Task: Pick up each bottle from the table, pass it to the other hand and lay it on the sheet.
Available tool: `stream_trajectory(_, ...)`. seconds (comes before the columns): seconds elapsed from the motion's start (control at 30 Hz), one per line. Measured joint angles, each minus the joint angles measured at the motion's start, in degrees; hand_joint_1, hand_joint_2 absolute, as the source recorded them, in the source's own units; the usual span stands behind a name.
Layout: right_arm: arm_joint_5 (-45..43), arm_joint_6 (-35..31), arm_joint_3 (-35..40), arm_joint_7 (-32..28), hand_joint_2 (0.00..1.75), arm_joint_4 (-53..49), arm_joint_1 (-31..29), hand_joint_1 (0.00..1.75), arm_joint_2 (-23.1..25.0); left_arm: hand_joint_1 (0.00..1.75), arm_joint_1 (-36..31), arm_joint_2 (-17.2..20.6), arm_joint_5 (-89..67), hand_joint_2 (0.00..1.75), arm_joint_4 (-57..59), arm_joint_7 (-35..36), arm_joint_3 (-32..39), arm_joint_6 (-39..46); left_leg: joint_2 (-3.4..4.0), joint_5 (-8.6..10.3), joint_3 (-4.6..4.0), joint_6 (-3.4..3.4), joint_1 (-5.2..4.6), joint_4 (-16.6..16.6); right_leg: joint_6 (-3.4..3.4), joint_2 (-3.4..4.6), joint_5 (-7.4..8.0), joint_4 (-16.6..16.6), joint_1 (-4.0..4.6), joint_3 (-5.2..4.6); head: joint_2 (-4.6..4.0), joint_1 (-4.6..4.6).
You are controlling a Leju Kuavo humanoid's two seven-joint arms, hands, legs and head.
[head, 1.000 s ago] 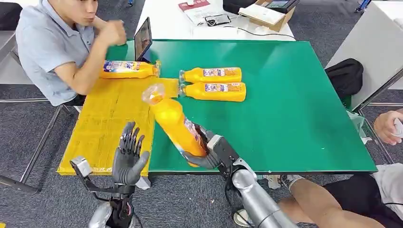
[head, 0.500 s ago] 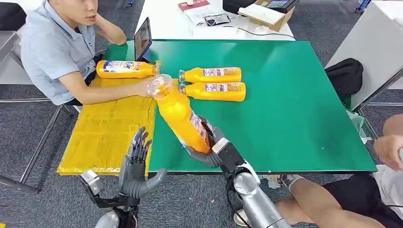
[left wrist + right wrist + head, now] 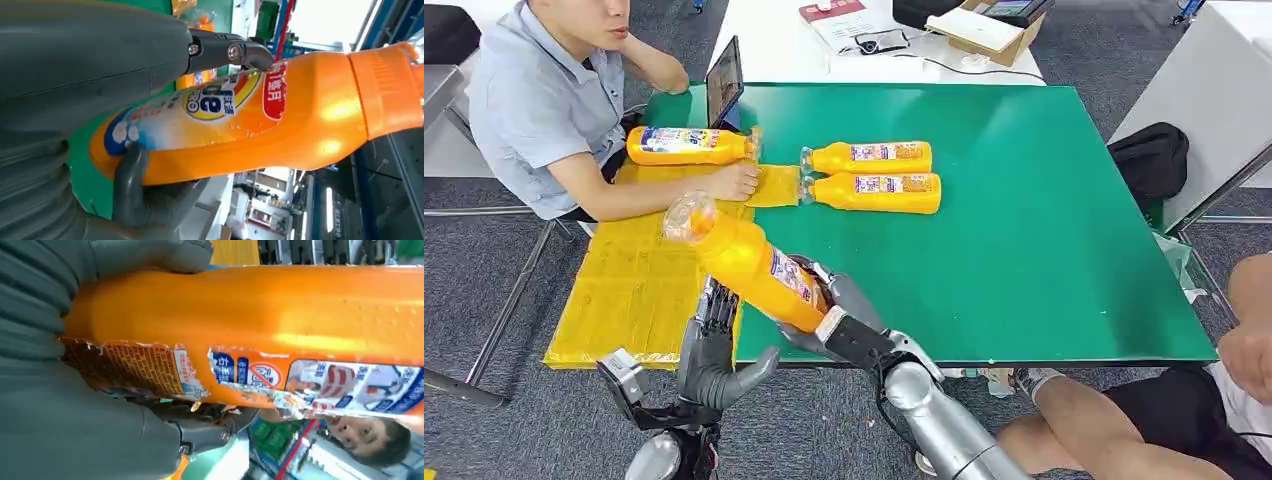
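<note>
My right hand (image 3: 836, 322) grips the lower body of an orange bottle (image 3: 749, 265) and holds it tilted in the air, cap pointing left over the edge of the yellow sheet (image 3: 639, 270). My left hand (image 3: 712, 355) stands open just below and behind the bottle, fingers upright and spread. Close up, the bottle (image 3: 300, 115) lies next to that hand's thumb. The right wrist view has the bottle (image 3: 275, 310) with its torn label in my grip. One bottle (image 3: 689, 146) lies on the sheet's far end. Two more bottles (image 3: 869, 157) (image 3: 874, 192) lie on the green table (image 3: 1044, 260).
A seated person at the far left rests a hand (image 3: 736, 182) on the sheet. A tablet (image 3: 724, 85) stands at the table's back left. A black bag (image 3: 1152, 160) sits off the right edge. Another person's legs (image 3: 1104, 425) are at the lower right.
My right hand has swung the bottle to the left, so its cap now hangs over the sheet above my left hand. The person's hand has come to rest on the sheet.
</note>
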Motion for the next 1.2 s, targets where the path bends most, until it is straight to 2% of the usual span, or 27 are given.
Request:
stream_trajectory(0.2,3.61,-2.64,3.19,-2.32,1.75,2.54,-0.96,1.75,0.44,0.00,-1.66,0.02,7.21,1.75,1.99,4.06,0.02,-5.86,0.00,0.00,0.00,0.00,-0.02,0.00,0.00,0.00,0.00,0.00,-0.02,0.00,0.02,-0.02)
stream_trajectory(0.87,5.20,-4.81,7.60,-3.87,1.75,7.41,-1.81,1.75,0.92,0.00,-4.19,0.68,12.17,1.75,5.18,6.07,0.44,-7.41,0.03,0.00,0.00,0.00,-0.01,0.00,0.00,0.01,0.00,-0.01,-0.01,-0.04,0.02,-0.02)
stream_trajectory(0.9,5.18,-4.72,7.71,-3.87,1.75,7.60,-1.88,1.75,0.92,0.24,-4.20,0.68,12.33,1.75,5.25,5.77,0.44,-7.43,0.03,0.00,0.00,0.00,-0.01,0.00,0.00,0.01,0.00,0.00,-0.01,-0.04,0.02,0.00)
stream_trajectory(0.93,5.11,-4.70,7.74,-3.82,1.75,7.74,-1.92,1.75,0.94,1.50,-4.20,0.68,12.33,1.75,5.22,5.53,0.44,-7.43,0.03,0.00,0.00,0.00,-0.01,0.00,0.00,0.01,0.00,0.00,-0.01,-0.04,0.02,-0.02)
stream_trajectory(0.97,5.07,-4.70,7.80,-3.78,1.75,7.91,-2.00,1.75,0.94,1.75,-4.20,0.68,12.33,1.75,5.22,5.33,0.46,-7.43,0.03,0.00,0.00,0.00,-0.01,0.00,0.00,0.01,0.00,0.00,-0.01,-0.04,0.02,0.00)
stream_trajectory(1.1,5.16,-4.72,8.19,-3.76,1.75,8.72,-2.30,1.69,0.94,1.75,-4.22,0.81,12.52,1.75,5.22,5.53,0.46,-7.50,0.03,0.00,0.00,0.00,-0.01,0.00,0.00,0.01,0.00,0.00,-0.01,-0.05,0.02,0.00)
stream_trajectory(1.13,5.24,-4.72,8.24,-3.69,1.75,8.89,-2.41,1.54,0.94,1.75,-4.22,0.90,12.57,1.75,5.25,5.61,0.46,-7.50,0.03,0.00,0.00,0.00,-0.01,0.00,0.00,0.01,0.00,-0.01,-0.01,-0.06,0.02,-0.02)
stream_trajectory(1.17,5.24,-4.72,8.30,-3.60,1.75,9.00,-2.48,0.86,0.94,1.75,-4.22,0.96,12.74,1.75,5.25,5.70,0.46,-7.50,0.03,0.00,0.00,0.00,-0.01,0.00,0.00,0.01,0.00,-0.01,-0.01,-0.05,0.02,-0.02)
stream_trajectory(1.2,5.26,-4.72,8.39,-3.54,1.75,9.11,-2.57,0.00,0.94,1.75,-4.24,0.98,12.81,1.75,5.27,5.72,0.46,-7.50,0.03,0.00,0.00,0.00,-0.01,0.00,0.00,0.01,0.00,0.00,-0.01,-0.05,0.02,0.00)
